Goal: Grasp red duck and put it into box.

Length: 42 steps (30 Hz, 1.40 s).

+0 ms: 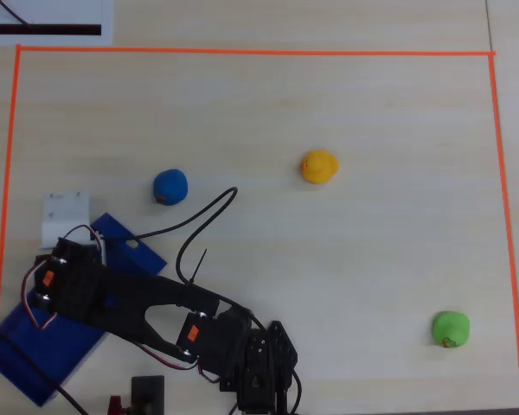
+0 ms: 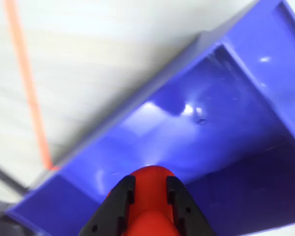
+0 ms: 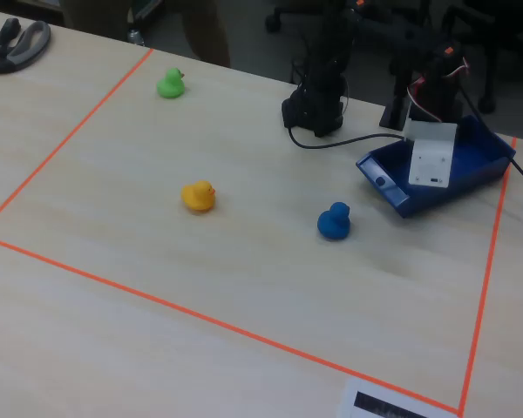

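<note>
In the wrist view my gripper (image 2: 149, 181) is shut on the red duck (image 2: 150, 211), whose rounded red body shows between the two black fingers. It hangs over the open inside of the blue box (image 2: 211, 123). In the overhead view the arm (image 1: 69, 277) reaches over the box (image 1: 35, 354) at the lower left, and the duck is hidden under it. In the fixed view the arm's end leans over the box (image 3: 383, 187) at the right; the duck does not show there.
A blue duck (image 1: 169, 186), a yellow duck (image 1: 318, 166) and a green duck (image 1: 451, 329) stand on the table inside an orange tape border (image 1: 242, 50). A black cable (image 1: 195, 229) loops beside the box. The arm's base (image 1: 255, 363) is at the bottom edge.
</note>
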### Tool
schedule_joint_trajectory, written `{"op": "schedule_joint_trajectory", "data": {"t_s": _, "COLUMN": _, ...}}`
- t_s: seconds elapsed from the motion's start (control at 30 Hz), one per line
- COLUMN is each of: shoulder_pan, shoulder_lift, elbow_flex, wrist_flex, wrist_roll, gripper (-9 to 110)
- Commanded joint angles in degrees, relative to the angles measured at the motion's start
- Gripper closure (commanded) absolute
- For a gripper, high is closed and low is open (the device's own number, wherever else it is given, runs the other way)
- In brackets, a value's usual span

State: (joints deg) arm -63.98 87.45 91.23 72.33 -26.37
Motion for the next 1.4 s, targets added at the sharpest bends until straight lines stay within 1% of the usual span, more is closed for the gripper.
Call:
{"op": "schedule_joint_trajectory", "data": {"t_s": 0.0, "shoulder_pan": 0.4, "shoulder_lift": 3.4, "elbow_flex": 0.4, "wrist_flex": -0.5, "wrist_roll": -3.1, "gripper": 78}}
{"op": "schedule_joint_trajectory", "data": {"t_s": 0.07, "shoulder_pan": 1.4, "shoulder_lift": 3.8, "elbow_flex": 0.4, "wrist_flex": 0.7, "wrist_roll": -4.5, "gripper": 70}}
{"op": "schedule_joint_trajectory", "data": {"t_s": 0.13, "shoulder_pan": 3.0, "shoulder_lift": 5.1, "elbow_flex": 0.4, "wrist_flex": 1.8, "wrist_roll": -6.0, "gripper": 65}}
{"op": "schedule_joint_trajectory", "data": {"t_s": 0.17, "shoulder_pan": 4.0, "shoulder_lift": 6.4, "elbow_flex": 0.8, "wrist_flex": 2.2, "wrist_roll": -6.6, "gripper": 64}}
{"op": "schedule_joint_trajectory", "data": {"t_s": 0.23, "shoulder_pan": 6.8, "shoulder_lift": 10.2, "elbow_flex": 1.6, "wrist_flex": 2.6, "wrist_roll": -7.9, "gripper": 70}}
{"op": "schedule_joint_trajectory", "data": {"t_s": 0.27, "shoulder_pan": 8.9, "shoulder_lift": 12.7, "elbow_flex": 1.8, "wrist_flex": 2.8, "wrist_roll": -8.4, "gripper": 74}}
{"op": "schedule_joint_trajectory", "data": {"t_s": 0.4, "shoulder_pan": 21.1, "shoulder_lift": 23.4, "elbow_flex": 1.8, "wrist_flex": 3.3, "wrist_roll": -12.7, "gripper": 101}}
{"op": "schedule_joint_trajectory", "data": {"t_s": 0.53, "shoulder_pan": 34.0, "shoulder_lift": 38.2, "elbow_flex": 9.6, "wrist_flex": -1.5, "wrist_roll": -22.8, "gripper": 101}}
{"op": "schedule_joint_trajectory", "data": {"t_s": 0.67, "shoulder_pan": 44.3, "shoulder_lift": 53.3, "elbow_flex": 20.9, "wrist_flex": -5.1, "wrist_roll": -27.9, "gripper": 101}}
{"op": "schedule_joint_trajectory", "data": {"t_s": 0.87, "shoulder_pan": 57.9, "shoulder_lift": 74.7, "elbow_flex": 43.2, "wrist_flex": -12.7, "wrist_roll": -37.2, "gripper": 101}}
{"op": "schedule_joint_trajectory", "data": {"t_s": 1.13, "shoulder_pan": 63.9, "shoulder_lift": 95.8, "elbow_flex": 67.6, "wrist_flex": -14.1, "wrist_roll": -39.4, "gripper": 101}}
{"op": "schedule_joint_trajectory", "data": {"t_s": 1.37, "shoulder_pan": 65.2, "shoulder_lift": 102.2, "elbow_flex": 81.8, "wrist_flex": -15.8, "wrist_roll": -41.1, "gripper": 101}}
